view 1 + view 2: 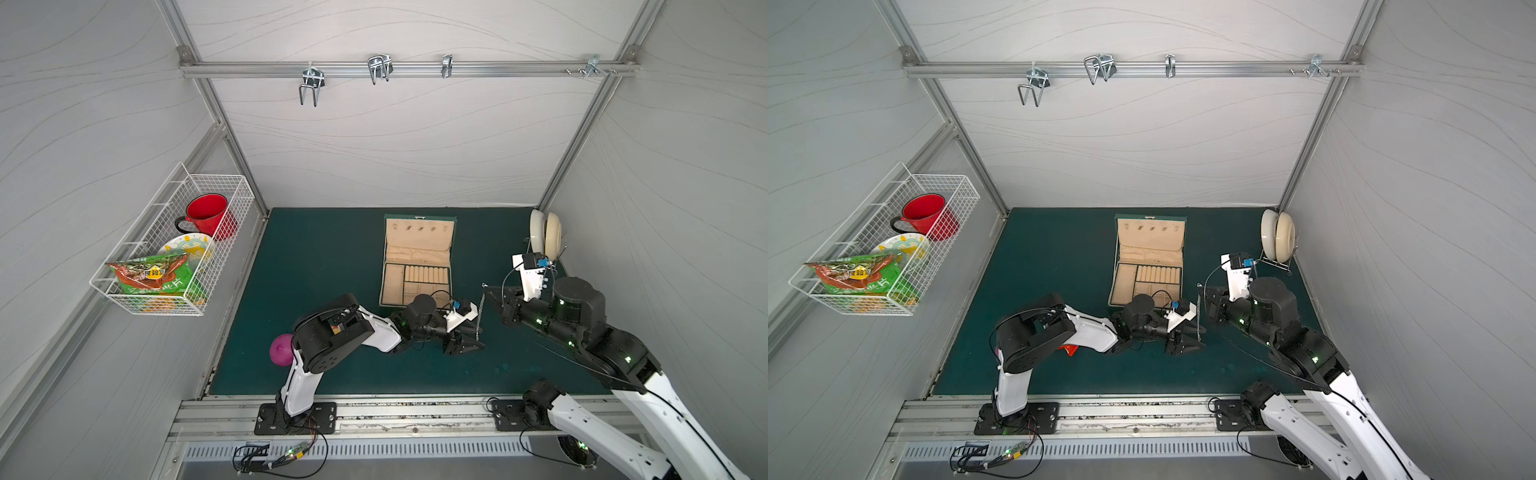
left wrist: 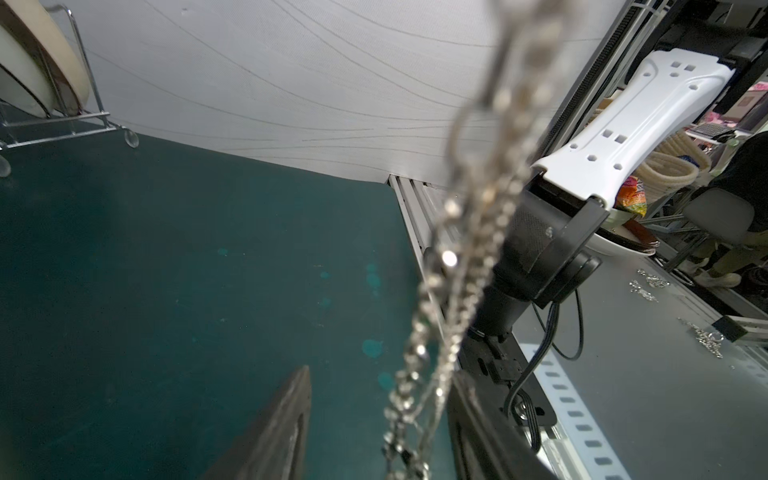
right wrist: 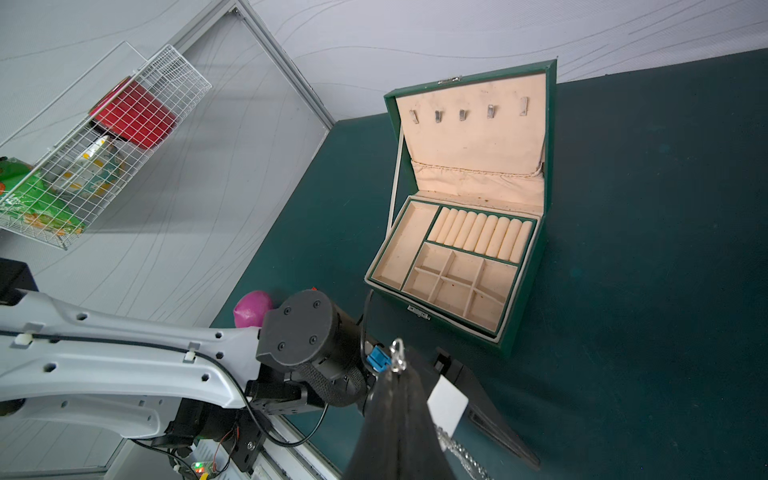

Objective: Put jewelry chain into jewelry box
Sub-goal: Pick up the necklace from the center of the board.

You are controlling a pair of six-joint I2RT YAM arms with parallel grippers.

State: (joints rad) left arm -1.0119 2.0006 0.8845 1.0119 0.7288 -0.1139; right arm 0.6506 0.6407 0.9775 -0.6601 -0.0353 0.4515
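The right gripper (image 1: 484, 286) clenches the top of the jewelry chain (image 1: 482, 308), whose lower end hides between the parted fingers of the left gripper (image 1: 478, 337). The open jewelry box (image 1: 417, 235) sits at eleven o'clock from there.

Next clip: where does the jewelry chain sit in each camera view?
Both top views: jewelry chain hangs from the tip of the right gripper, right of centre.
Left wrist: blurred, close up, crossing the middle of the picture.
Right wrist: its clasp pokes out of the shut gripper.
Shared landmark: open jewelry box, in every view but left wrist.
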